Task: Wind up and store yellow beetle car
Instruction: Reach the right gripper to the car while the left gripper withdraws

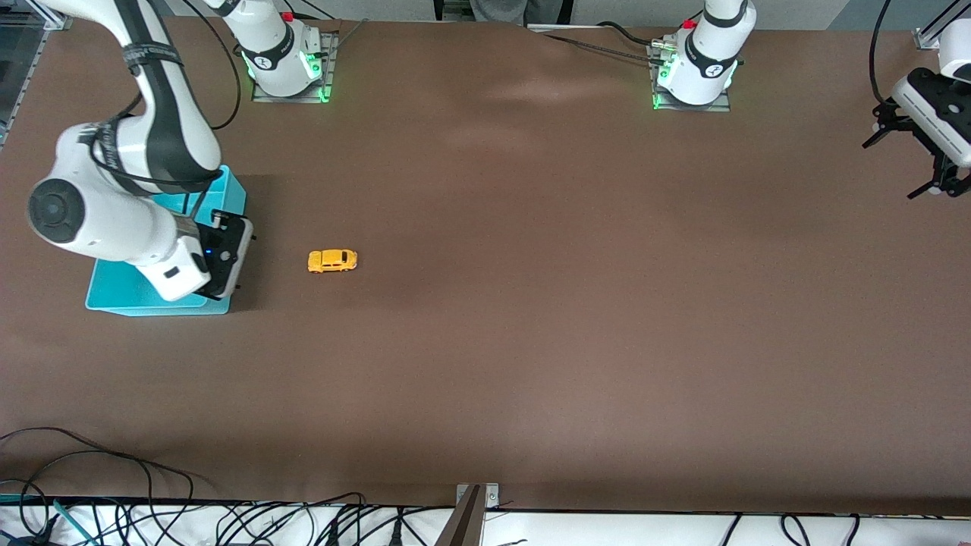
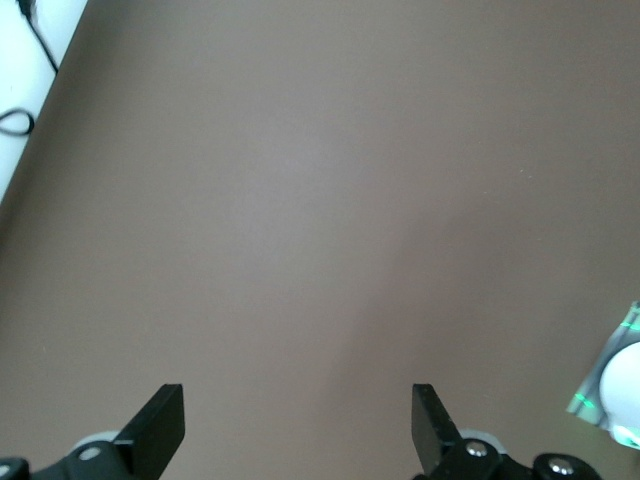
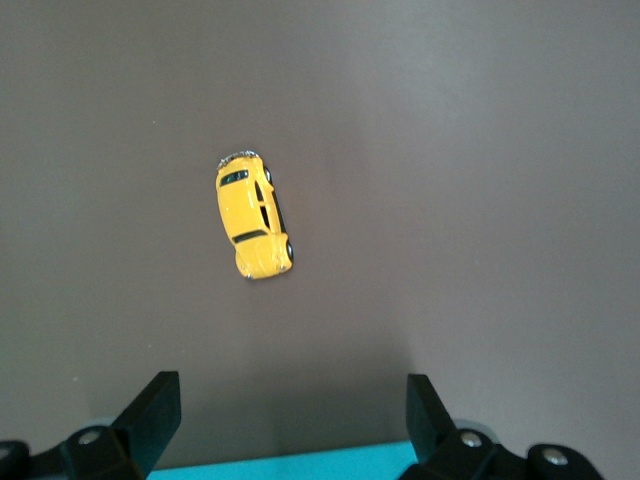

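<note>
Reaching from its base and bending down over the turquoise bin (image 1: 114, 292) at its own end of the table (image 1: 531, 318): right claw (image 3: 288, 420), fingers spread wide, gripping nothing. Sitting on its wheels on the table just beside the bin, toward the left arm's end: car (image 1: 332, 261). Waiting raised over the table's edge at its own end: left claw (image 2: 298, 425), also spread wide and holding nothing.

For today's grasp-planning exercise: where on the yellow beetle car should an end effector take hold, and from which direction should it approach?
Grip the yellow beetle car across its two long flanks at mid-body, coming straight down from above. It sits upright on its wheels on the bare table, its body long and narrow with a rounded roof, so the sides probably offer the steadiest hold. The open right end effector, over the turquoise bin's edge, is closest.
</note>
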{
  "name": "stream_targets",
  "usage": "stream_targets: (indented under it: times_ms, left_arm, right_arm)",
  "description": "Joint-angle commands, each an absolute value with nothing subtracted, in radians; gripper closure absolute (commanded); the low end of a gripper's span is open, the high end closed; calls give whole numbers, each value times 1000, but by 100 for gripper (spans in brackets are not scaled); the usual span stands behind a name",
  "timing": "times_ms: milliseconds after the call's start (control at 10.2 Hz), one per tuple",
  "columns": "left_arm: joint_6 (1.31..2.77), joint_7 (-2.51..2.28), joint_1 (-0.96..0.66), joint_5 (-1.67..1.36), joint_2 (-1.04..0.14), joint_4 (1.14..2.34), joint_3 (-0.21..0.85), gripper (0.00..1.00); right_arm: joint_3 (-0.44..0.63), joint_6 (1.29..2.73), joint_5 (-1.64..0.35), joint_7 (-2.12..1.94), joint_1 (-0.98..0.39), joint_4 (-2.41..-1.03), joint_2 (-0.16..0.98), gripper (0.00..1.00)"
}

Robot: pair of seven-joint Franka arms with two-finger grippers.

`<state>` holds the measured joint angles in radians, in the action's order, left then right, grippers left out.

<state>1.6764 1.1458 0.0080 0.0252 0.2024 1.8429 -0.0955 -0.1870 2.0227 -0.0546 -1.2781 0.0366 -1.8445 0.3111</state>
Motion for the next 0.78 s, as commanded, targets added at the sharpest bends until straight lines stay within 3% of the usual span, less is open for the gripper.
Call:
stream_targets:
  times_ms: [0, 294, 686]
  left_arm:
    - [1571, 993, -12, 66, 175, 1746, -92, 0]
    - [1464, 662, -12, 66, 158, 1668, -42, 0]
    - [1431, 396, -14, 54, 149, 1657, 12, 0]
  right_arm:
    - [-228, 2199, -48, -1365, 41, -1954, 317, 0]
    - [-230, 2344, -46, -1356, -30, -2032, 331, 0]
    - [-229, 2506, -18, -1351, -67, -2143, 357, 0]
